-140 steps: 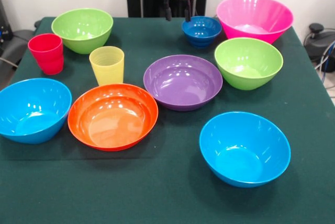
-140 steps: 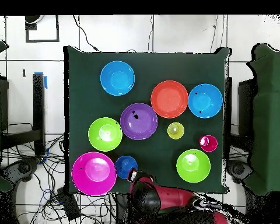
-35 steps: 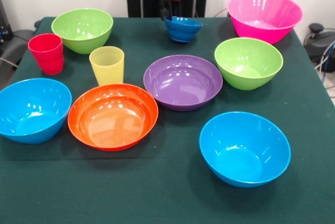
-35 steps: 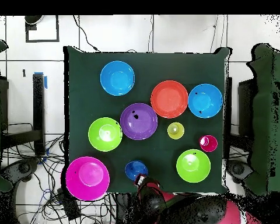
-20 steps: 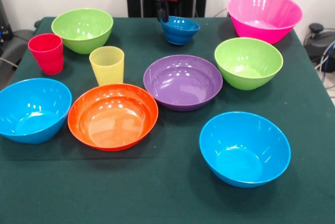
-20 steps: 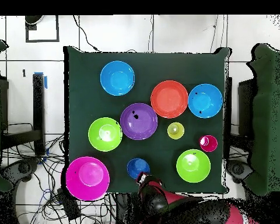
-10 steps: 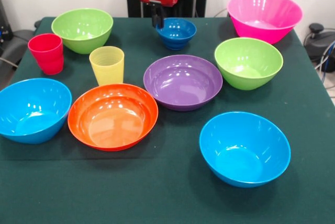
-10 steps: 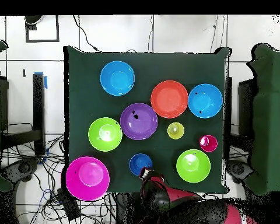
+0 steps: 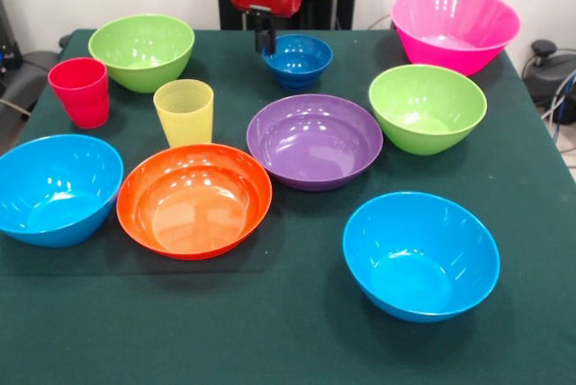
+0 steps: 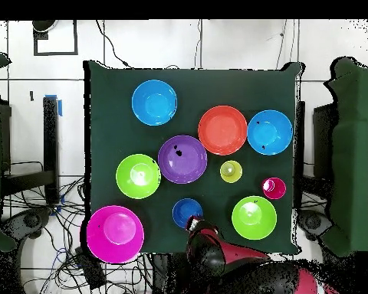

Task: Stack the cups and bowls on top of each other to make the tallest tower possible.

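My gripper [image 9: 264, 41] is shut on the left rim of the small dark blue bowl [image 9: 298, 59], which sits level at the table's far side; overhead, the gripper [image 10: 193, 224] is just below that bowl [image 10: 187, 212]. No tower shows, since every piece stands singly. A purple bowl [image 9: 314, 140] is in the middle, with an orange bowl [image 9: 193, 198] to its left. Lime green bowls stand far left [image 9: 141, 50] and right [image 9: 427, 106]. Light blue bowls sit near left [image 9: 56, 187] and near right [image 9: 420, 254]. The red cup [image 9: 81, 91] and yellow cup [image 9: 184, 111] stand upright at left.
The big pink bowl [image 9: 450, 30] sits at the far right corner of the green tablecloth [image 9: 270, 340]. Overhead, cables [image 10: 64, 230] lie on the floor beside the pink bowl's corner of the table [image 10: 103, 92].
The gripper has carried the dark blue bowl leftward in the front view, toward the table's middle. The bowl was tilted and now sits level. Earlier, the pink bowl shifted toward the corner.
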You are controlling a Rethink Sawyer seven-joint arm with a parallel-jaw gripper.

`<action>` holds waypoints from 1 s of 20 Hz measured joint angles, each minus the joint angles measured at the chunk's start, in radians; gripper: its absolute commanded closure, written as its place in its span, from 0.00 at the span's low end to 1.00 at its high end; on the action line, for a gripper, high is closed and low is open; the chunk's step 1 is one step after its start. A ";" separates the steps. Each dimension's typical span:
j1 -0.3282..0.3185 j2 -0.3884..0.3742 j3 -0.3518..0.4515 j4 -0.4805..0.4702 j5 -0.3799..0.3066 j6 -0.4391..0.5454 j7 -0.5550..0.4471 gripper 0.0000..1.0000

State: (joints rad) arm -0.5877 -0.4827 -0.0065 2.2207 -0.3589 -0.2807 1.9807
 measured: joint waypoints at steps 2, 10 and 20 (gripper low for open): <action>0.000 0.000 0.000 -0.002 -0.002 0.000 0.000 1.00; -0.001 0.000 0.000 -0.009 -0.004 0.000 0.000 1.00; -0.019 -0.008 0.000 -0.013 -0.005 0.032 0.000 1.00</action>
State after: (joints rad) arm -0.6070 -0.4909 -0.0063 2.2081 -0.3635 -0.2486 1.9807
